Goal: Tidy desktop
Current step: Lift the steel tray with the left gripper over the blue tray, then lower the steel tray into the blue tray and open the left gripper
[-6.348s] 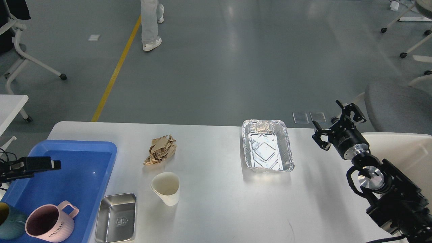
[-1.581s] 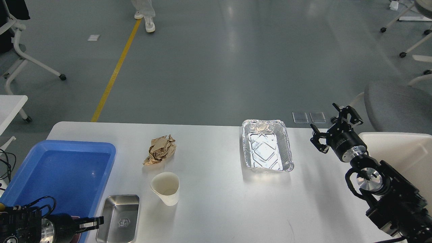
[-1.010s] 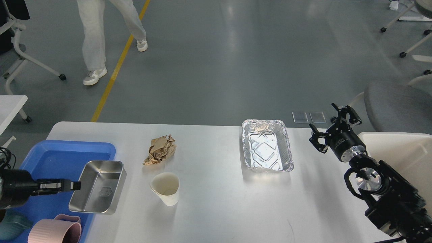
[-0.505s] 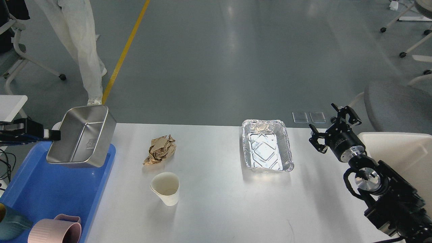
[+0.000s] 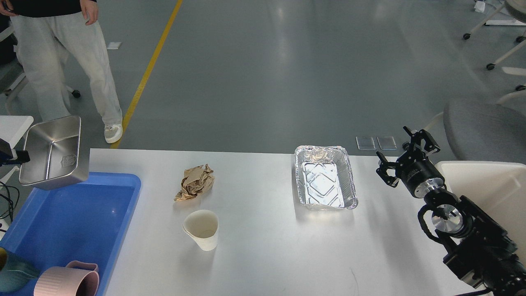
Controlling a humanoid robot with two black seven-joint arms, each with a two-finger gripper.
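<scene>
1. The desktop (image 5: 263,246) fills the lower middle of the frame, white and wide.
2. At the far left edge, the left claw (image 5: 18,156) is barely in view; only a dark tip shows, pinched onto the near-left rim of the steel pan (image 5: 53,152). The pan hangs tilted in the air, above the far end of the blue tray (image 5: 123,205).
3. The relation that matters: the tray lies directly below and toward the lower right of the held pan, its long axis running from upper right to lower left. A mug (image 5: 68,281) and a teal cup (image 5: 14,275) sit in its near end; the far end looks bare, so I judge a straight descent would land the pan there.
4. The right claw (image 5: 404,158) hovers at mid right with fingers spread, holding nothing.
5. It is nearest the foil tray (image 5: 326,177), just to its right. The paper wad (image 5: 196,182) and paper cup (image 5: 202,228) lie between the arms, closer to the left one.
</scene>
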